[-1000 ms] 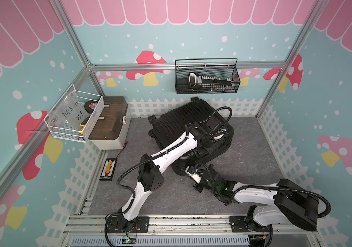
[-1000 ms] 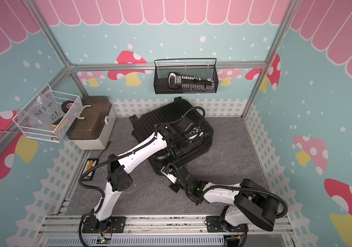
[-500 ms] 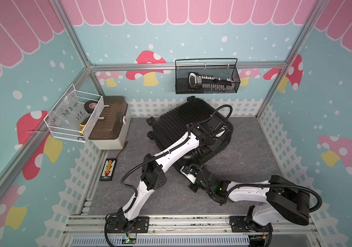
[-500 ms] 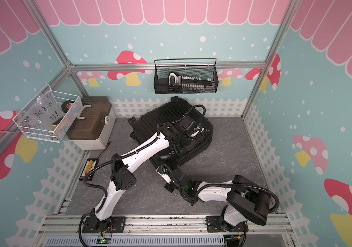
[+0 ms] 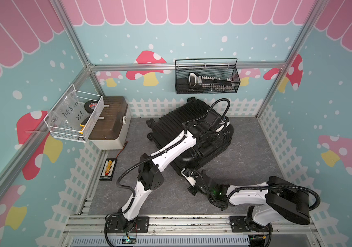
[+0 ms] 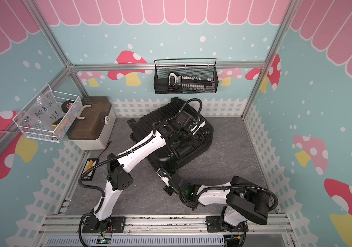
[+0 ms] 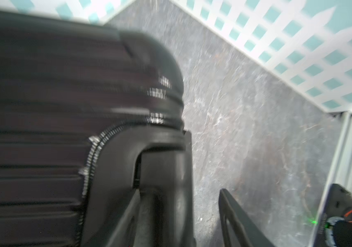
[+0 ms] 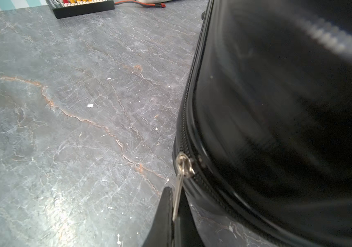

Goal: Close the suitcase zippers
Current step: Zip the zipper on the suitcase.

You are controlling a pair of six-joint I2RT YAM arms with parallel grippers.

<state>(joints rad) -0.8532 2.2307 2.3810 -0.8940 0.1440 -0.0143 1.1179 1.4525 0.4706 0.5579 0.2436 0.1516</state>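
Down at the near corner of the case, the right gripper [image 8: 176, 205] is pressed together on the flat silver zipper pull [image 8: 179, 188]. The pull's slider sits on the thin black zipper track [image 8: 186, 111] that runs along the seam. In both top views that gripper [image 5: 185, 171] [image 6: 160, 171] lies low over the grey marbled worktop [image 5: 245, 149], right at the near corner of the small black ribbed hard-shell suitcase [image 5: 177, 122] [image 6: 155, 119].

The left gripper [image 7: 205, 181] stands spread, with bare worktop showing between its two black fingers [image 7: 166, 192]. One finger lies close against a rounded corner of the shell on the case's right side, but blur hides whether they touch. Silver teeth of the track [image 7: 91, 154] curve past that finger.

The suitcase lies flat and turned at an angle in the far middle of the worktop. Its two halves are together and its wheels [image 5: 150, 129] point far-left.

A beige box with a brown lid [image 5: 108, 126] stands at the far left. A black strip of yellow and red connectors [image 5: 108, 169] lies nearer on the left. A black mesh basket [image 5: 207, 87] hangs on the far wall, and a white wire basket [image 5: 72, 128] hangs on the left frame.
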